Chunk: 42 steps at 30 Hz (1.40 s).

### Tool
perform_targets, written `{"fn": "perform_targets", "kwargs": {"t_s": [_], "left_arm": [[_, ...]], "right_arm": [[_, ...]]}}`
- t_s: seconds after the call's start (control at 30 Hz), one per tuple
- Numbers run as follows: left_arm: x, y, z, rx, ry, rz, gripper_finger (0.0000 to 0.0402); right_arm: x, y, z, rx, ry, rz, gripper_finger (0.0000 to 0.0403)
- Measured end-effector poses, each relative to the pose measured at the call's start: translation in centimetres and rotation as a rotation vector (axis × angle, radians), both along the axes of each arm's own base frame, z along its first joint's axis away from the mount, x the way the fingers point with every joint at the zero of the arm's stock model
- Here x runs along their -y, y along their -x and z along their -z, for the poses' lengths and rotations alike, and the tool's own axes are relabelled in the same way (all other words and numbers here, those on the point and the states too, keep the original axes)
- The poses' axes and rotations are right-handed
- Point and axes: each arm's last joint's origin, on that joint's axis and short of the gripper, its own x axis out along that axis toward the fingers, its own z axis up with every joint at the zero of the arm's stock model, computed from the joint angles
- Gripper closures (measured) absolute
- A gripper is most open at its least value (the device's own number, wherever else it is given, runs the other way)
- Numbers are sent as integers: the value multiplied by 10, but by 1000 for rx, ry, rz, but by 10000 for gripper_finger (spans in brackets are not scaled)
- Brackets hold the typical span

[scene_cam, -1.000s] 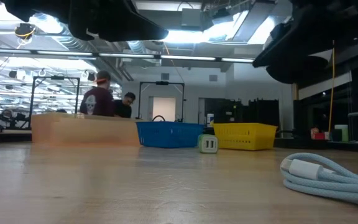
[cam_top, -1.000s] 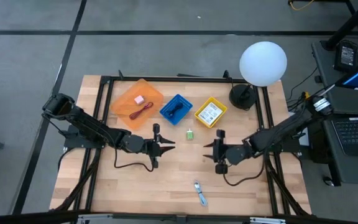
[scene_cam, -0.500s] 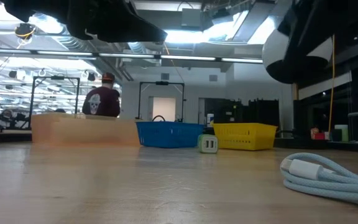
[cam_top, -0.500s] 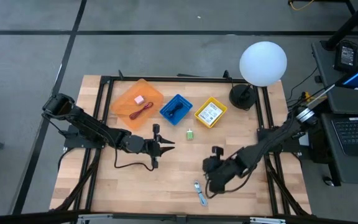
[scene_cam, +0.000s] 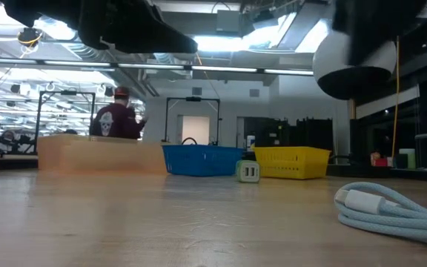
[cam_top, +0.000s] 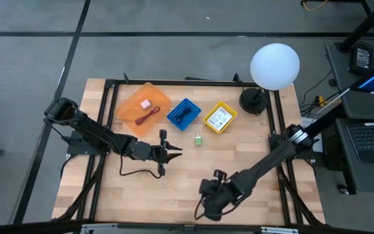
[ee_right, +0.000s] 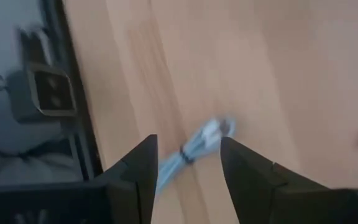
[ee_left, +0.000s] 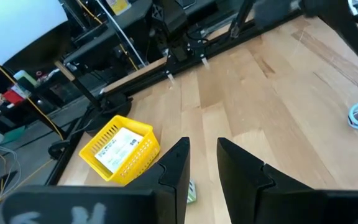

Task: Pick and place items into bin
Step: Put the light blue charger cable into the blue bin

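Note:
The blue-silver tool, a pale blue coiled cable, lies flat on the wood near the table's near edge and also shows in the low view. My right gripper hovers over it, open, fingers either side. My left gripper waits open at mid-table. The tiny green piece stands on the table. The pink block and red cord lie in the orange tray. The black coiled cable is in the blue bin, the white printed packet in the yellow bin. No white card shows.
Three bins sit in a row at the far side: orange tray, blue bin, yellow bin. A white globe lamp stands at the far right corner. A black frame rail borders the table. A person stands in the room behind.
My right arm has swung from the table's right-middle toward the near edge and leftward, coming down over the blue-silver cable. The left arm has kept still. No item on the table has moved.

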Motion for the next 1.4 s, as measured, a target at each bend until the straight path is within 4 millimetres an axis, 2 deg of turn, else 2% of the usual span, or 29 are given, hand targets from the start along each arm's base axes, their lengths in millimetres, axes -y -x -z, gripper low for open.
{"fn": "perform_targets", "kwargs": {"t_s": [0.17, 0.5, 0.9, 1.3, 1.4], "left_arm": [[0, 1, 2, -22, -8, 0, 326], [-1, 2, 5, -58, -41, 2, 327], [-1, 2, 5, -61, -73, 11, 329], [-1, 2, 5, -62, -73, 11, 334], [-1, 2, 5, -61, -72, 10, 336]], "right_arm": [[-2, -3, 21, -147, -37, 66, 249], [-2, -11, 43, -197, -43, 148, 249], [-1, -20, 82, -289, -20, 143, 249], [8, -19, 88, -349, 81, -18, 249], [9, -19, 88, -348, 95, -47, 262]]}}
